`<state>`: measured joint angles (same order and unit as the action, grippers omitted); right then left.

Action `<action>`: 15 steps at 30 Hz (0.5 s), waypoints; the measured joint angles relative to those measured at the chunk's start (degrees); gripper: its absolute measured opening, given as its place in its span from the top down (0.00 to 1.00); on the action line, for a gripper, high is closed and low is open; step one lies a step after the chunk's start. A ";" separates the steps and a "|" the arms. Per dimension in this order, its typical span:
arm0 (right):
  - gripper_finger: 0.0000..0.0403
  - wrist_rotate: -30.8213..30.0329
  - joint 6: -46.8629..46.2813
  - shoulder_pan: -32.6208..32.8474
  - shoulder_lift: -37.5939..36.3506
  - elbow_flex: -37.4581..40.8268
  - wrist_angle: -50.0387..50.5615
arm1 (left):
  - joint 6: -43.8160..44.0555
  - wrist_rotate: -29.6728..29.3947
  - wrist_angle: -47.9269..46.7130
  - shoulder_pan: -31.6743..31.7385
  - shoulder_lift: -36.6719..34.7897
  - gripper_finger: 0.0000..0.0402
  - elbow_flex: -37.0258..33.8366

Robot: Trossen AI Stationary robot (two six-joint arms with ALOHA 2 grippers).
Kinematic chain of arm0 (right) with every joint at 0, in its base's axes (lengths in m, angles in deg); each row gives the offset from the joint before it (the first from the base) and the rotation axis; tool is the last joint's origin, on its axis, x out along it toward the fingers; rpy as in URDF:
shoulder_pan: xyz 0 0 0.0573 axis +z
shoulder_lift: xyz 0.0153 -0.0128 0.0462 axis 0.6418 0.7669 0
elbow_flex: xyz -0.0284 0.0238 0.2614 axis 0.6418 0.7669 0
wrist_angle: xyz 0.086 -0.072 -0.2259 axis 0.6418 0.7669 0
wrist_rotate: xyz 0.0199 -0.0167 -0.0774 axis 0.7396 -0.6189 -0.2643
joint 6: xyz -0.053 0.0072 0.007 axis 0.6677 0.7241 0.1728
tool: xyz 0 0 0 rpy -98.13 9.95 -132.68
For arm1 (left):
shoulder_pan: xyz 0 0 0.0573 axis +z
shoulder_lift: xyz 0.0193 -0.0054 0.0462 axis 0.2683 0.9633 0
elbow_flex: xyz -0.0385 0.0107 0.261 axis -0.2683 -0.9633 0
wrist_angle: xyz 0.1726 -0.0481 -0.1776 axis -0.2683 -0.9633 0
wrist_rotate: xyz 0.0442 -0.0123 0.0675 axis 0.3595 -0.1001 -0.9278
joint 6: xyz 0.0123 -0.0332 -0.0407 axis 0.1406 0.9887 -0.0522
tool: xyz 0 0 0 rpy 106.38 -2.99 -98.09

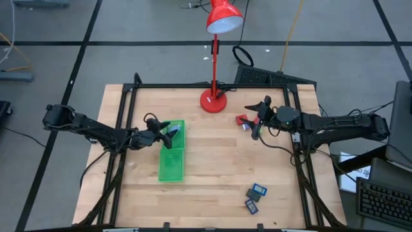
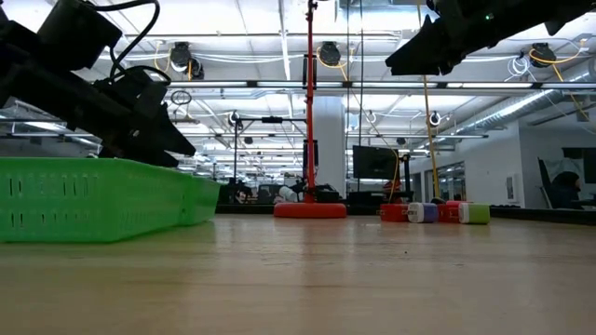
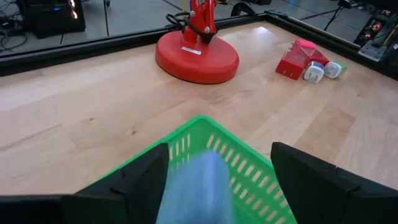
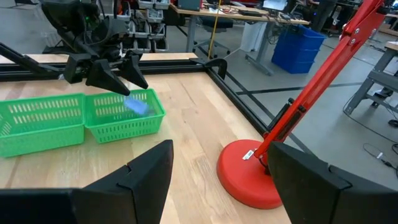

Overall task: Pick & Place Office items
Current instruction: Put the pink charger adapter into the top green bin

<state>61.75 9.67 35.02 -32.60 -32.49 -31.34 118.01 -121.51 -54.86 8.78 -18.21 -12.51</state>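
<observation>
Blue item: seen blurred between the parted fingers of the left gripper, just above the green tray's end compartment nearest the lamp; contact with the fingers not discernible, apparently released or about to drop.
Left gripper: poised over the tray end, fingers apart, nothing visibly clamped.
Green tray: long, two compartments, left of table centre; empty apart from the blue item at the lamp end.
Red blocks: clustered right of the lamp base, with a whitish-blue bit and a small pale-green bit touching or just beside them.
Dark rectangles: three, two with blue faces, lying near the front edge of the table, right of centre, well apart from the tray.
Right gripper: raised above the red cluster, clear of the table in the low view; fingers apart, empty.
Red desk lamp: standing at the rear centre of the table; not part of the task.
Progress: early, as judged from the layout; at most the blue item placed or being placed.
Remaining: red cluster and all three dark rectangles not yet in the tray.
Likely step in hand: release of the blue item by the left arm; right arm positioned for a pick from the red cluster.
</observation>
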 joint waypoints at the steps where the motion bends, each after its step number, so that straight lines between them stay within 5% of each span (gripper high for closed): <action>1: 0.38 0.02 0.02 0.00 0.00 0.00 0.02 | -0.02 0.00 0.01 0.00 0.00 0.28 0.00; 15: 0.38 0.04 0.31 0.01 -5.30 0.00 3.57 | -10.85 0.54 1.25 0.00 -12.12 0.35 0.28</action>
<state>61.79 9.98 35.03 -37.89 -32.49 -27.77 107.16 -120.97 -53.61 8.78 -30.33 -12.23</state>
